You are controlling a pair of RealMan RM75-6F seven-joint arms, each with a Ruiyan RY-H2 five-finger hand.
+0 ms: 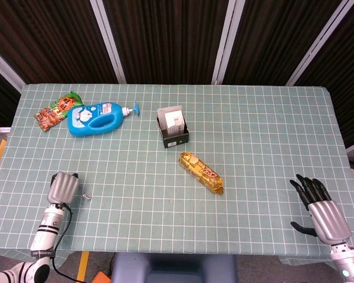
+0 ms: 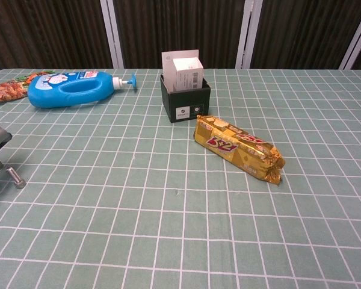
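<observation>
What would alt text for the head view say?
Two robot hands rest near the front corners of a green checked table, the left hand and the right hand holding nothing. Between them lies a gold snack pack; farther back, a black box and a blue bottle.

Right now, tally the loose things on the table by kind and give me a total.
Bottles: 1, the blue pump bottle, lying on its side.
Snack packs: 2, the gold biscuit pack and the red snack bag.
Boxes: 1, the black box holding white cartons.
Metal pieces: 1, the small silver one beside the left hand.
Total: 5.
</observation>
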